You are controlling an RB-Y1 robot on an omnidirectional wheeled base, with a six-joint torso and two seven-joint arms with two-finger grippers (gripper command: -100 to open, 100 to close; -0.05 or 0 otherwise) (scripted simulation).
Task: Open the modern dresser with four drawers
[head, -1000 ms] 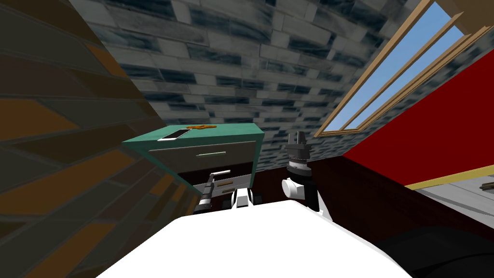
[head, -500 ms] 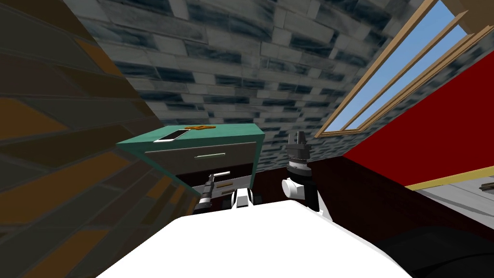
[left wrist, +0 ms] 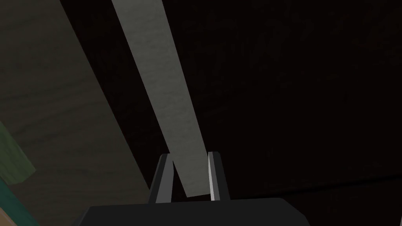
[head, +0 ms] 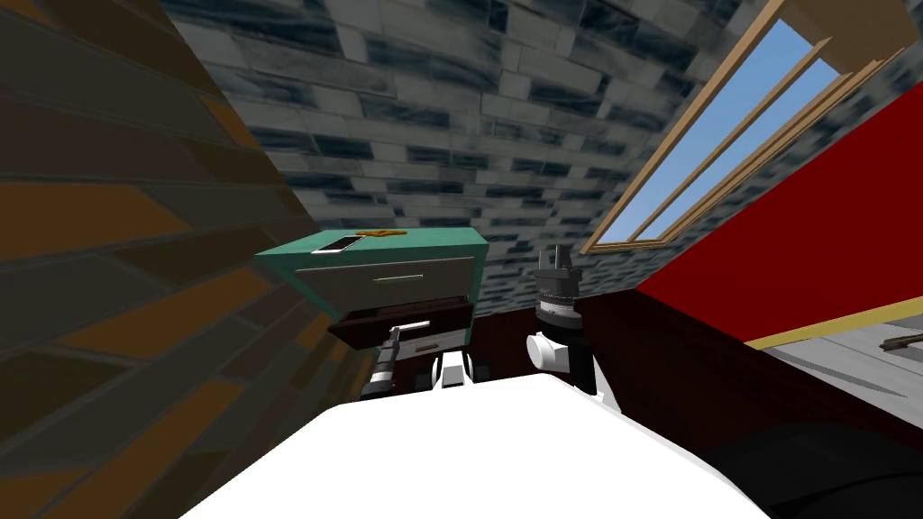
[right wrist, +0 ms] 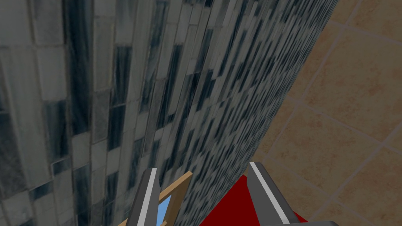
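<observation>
Dresser (head: 424,241): top teal, flat matt finish. Top drawer front (head: 397,286): grey-beige, matt, faint wood grain. Handle (left wrist: 169,98): pale grey bar, matt, slightly mottled. Drawer panel (left wrist: 294,98) behind handle: dark brown, dull, faint wood grain. Left gripper (left wrist: 190,157): jaws dark grey, smooth, one inner edge bright; body dark, matt. Right gripper (right wrist: 203,166): same smooth grey jaws. Back wall (head: 505,117): grey-blue stone brick, rough-looking. Window frame (head: 688,126): pale wood. Side wall (head: 811,207): plain red, smooth.

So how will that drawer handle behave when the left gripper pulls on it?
The handle looks like a thin rigid bar, so probably no flex. The left gripper pinches it near one end, so the dark drawer may skew slightly. Smooth-looking, it might slip.
</observation>
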